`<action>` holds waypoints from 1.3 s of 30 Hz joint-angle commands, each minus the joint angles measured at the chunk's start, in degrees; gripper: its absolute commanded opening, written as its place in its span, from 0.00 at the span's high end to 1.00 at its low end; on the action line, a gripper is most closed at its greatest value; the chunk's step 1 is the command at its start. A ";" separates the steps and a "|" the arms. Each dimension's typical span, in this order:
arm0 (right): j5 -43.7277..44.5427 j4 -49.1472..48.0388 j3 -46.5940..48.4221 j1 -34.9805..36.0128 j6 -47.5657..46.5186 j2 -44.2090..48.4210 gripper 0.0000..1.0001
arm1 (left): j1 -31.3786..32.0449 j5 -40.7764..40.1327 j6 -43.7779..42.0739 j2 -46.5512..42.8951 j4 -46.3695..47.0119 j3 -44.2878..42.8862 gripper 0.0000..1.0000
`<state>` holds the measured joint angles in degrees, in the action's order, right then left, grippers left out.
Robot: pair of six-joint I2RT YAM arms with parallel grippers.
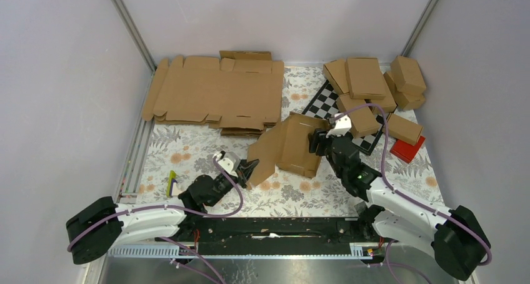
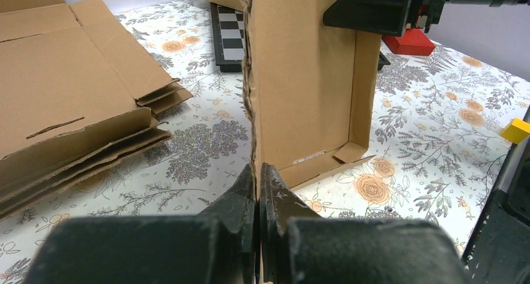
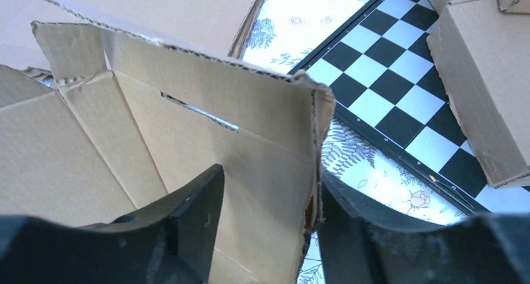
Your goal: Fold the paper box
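Plain brown paper box [image 1: 290, 147], partly folded, walls raised, flap splayed leftward, centre of table [image 1: 287, 193].

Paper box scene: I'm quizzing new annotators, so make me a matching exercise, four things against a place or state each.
Things:
1. left tool
2. right tool
3. red block
4. flat blanks

Places or states:
A. stacked at the far left
B. shut on an edge of the paper box
C. astride a box wall, one finger on either side
D. at the right, beside the chequered board

Pairs: 1-B, 2-C, 3-D, 4-A
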<state>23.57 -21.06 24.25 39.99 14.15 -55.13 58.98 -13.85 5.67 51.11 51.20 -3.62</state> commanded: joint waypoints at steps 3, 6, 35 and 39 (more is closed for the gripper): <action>2.80 0.59 0.88 -0.26 -3.30 1.98 0.54 | 0.35 -0.42 3.99 0.03 -5.58 -3.82 0.89; 1.71 0.63 0.89 -0.30 -4.81 2.12 0.63 | 0.28 0.10 8.27 -0.20 -14.06 -9.09 0.54; -5.59 -1.18 0.07 -0.32 -9.49 3.76 0.91 | -21.07 25.08 9.92 25.59 -38.56 -45.73 0.92; 0.97 2.22 3.04 -0.31 -7.45 0.84 0.82 | -21.04 25.60 9.34 27.20 -40.73 -47.22 1.00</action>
<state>19.07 -22.37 24.29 39.97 7.18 -51.48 38.22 8.16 16.25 77.62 11.03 -47.99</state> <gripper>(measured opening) 0.120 0.017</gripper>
